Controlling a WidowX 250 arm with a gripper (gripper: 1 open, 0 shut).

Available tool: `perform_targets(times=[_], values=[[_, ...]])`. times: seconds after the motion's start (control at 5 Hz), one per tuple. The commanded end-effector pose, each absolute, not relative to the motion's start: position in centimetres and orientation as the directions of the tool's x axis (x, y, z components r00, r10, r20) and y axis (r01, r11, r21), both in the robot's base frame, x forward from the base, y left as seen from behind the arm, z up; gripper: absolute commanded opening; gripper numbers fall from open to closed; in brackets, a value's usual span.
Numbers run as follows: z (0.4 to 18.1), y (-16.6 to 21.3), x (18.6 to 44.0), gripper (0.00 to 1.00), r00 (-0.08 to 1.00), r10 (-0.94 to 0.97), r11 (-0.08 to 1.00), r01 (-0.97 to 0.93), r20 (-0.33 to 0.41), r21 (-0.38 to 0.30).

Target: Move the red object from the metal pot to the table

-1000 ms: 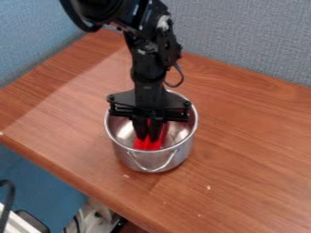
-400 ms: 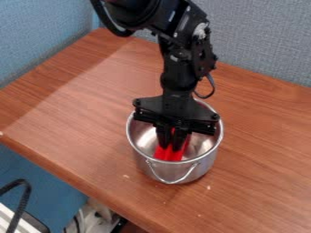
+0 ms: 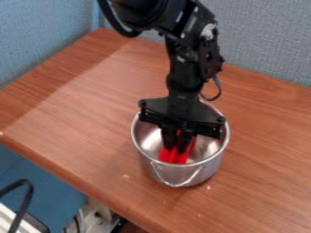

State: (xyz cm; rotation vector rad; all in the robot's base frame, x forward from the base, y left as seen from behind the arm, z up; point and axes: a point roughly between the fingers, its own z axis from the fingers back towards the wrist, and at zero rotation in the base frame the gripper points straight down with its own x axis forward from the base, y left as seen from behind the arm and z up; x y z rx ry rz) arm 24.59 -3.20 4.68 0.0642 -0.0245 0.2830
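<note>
While reaching straight down into the pot (image 3: 183, 162), the gripper (image 3: 180, 146) has its fingers pinched narrow on the red bar (image 3: 177, 157), which stands nearly upright inside, low against the pot's floor. Such a grip from above suits lifting the bar clear of the rim. Pot sits near the table's (image 3: 73, 91) front edge.

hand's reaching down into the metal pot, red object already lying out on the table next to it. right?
Not quite. The camera view shows the red object inside the metal pot, not out on the table. The hand does reach down into the pot, right at the red object.
</note>
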Motion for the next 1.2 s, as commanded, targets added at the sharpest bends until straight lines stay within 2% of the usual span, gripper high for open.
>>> perform_targets(times=[0.0,0.4,1.0], values=[[6.3,-3.3,24.8,0.0,0.946,0.317,0.946,-0.32,0.062,0.056],[7.5,-4.4,25.4,0.0,0.928,0.356,0.929,-0.364,0.106,0.062],[9.2,-5.6,24.1,0.0,0.92,0.361,0.927,-0.372,0.15,0.051]])
